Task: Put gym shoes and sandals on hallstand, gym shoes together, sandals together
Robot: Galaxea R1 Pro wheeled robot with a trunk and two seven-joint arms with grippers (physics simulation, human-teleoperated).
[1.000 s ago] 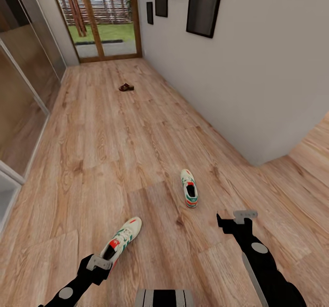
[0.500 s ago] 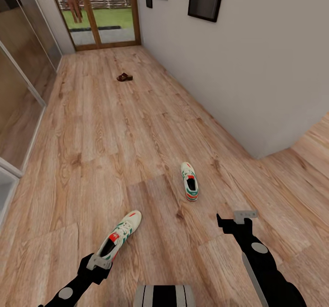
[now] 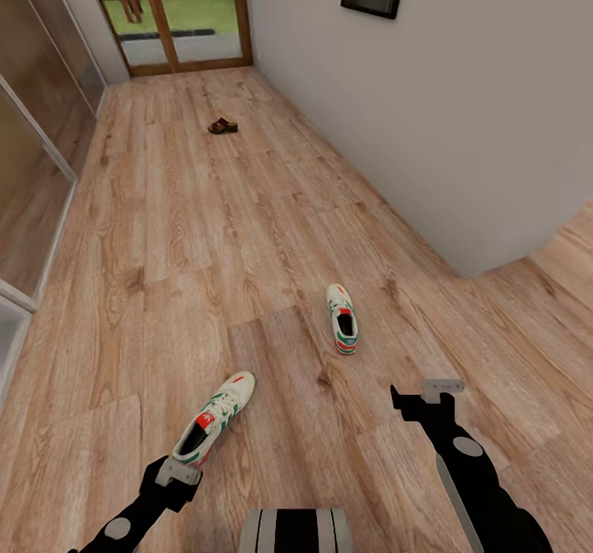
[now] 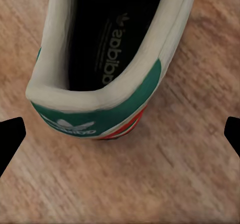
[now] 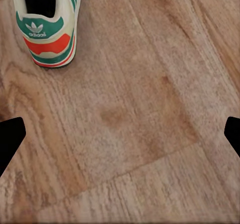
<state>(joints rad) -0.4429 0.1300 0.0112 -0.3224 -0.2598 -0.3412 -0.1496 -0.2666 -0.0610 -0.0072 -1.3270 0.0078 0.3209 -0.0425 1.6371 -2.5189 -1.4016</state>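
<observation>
The left tool (image 3: pixel 177 472) hangs spread just above the near gym shoe's (image 3: pixel 213 419) heel. The right tool (image 3: pixel 424 394), also spread, sits behind the other gym shoe (image 3: pixel 342 329).

Shoes (image 3: pixel 214 417) (image 3: pixel 342 328): white w/ green stripes, red-orange accents, black insides. Sandal (image 3: pixel 222 126): dark brown. Floor (image 3: pixel 189 240): light brown wood grain w/ knots. Wall (image 3: pixel 461 108): pale grey.
</observation>
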